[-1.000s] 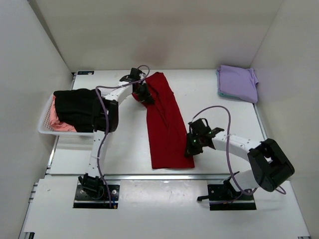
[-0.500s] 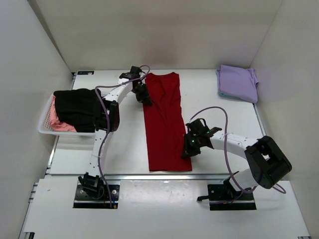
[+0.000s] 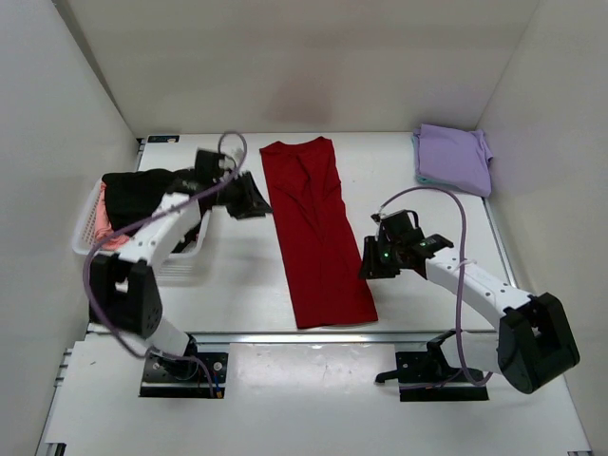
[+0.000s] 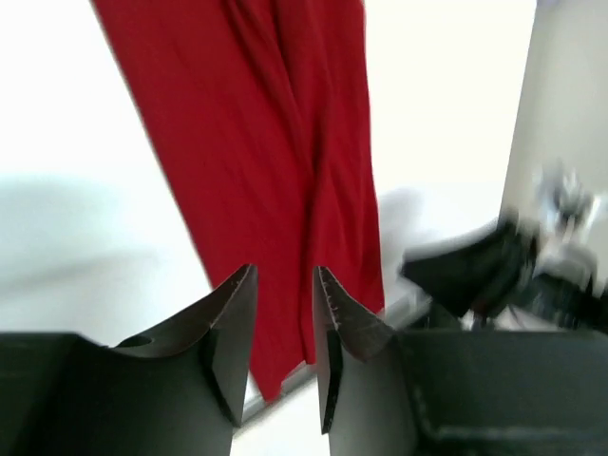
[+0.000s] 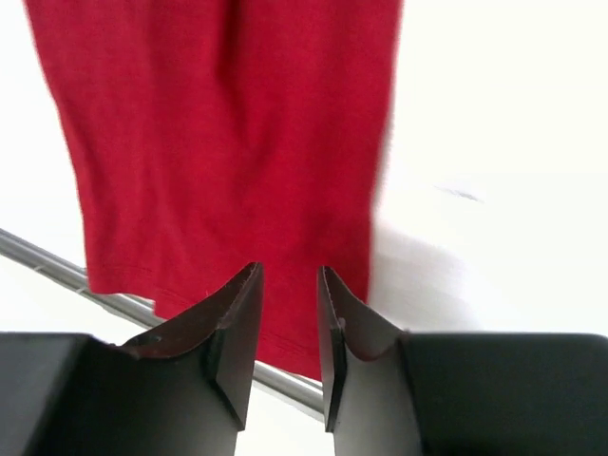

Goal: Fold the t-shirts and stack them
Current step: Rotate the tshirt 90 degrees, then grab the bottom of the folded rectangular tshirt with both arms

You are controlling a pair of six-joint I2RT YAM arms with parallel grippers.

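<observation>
- Left gripper (image 3: 251, 200) hangs just beside the left edge of the deep red t-shirt (image 3: 314, 233), near the shirt's far end. In the left wrist view its fingers (image 4: 234, 318) stand a little apart and nothing is between them.
- Right gripper (image 3: 373, 263) is just beside the right edge of the same shirt, at its near half. In the right wrist view its fingers (image 5: 237, 313) also stand slightly apart with nothing held, and the near hem of the red cloth lies below them.
- White table (image 3: 237, 275) carries everything.
- Deep red t-shirt lies flat in the middle of the table, folded into a long narrow strip. It runs from the far side to the near edge, and its near end is turned a little to the right.
- White lattice basket (image 3: 84, 243) stands at the left side of the table, and the left arm passes over it.
- Black t-shirt (image 3: 141, 195) is heaped in the basket and hangs over its rim.
- Pale lavender t-shirt (image 3: 453, 158) lies folded in the far right corner, well apart from both grippers.
- Pink t-shirt (image 3: 100, 228) shows under the black one, inside the basket.
</observation>
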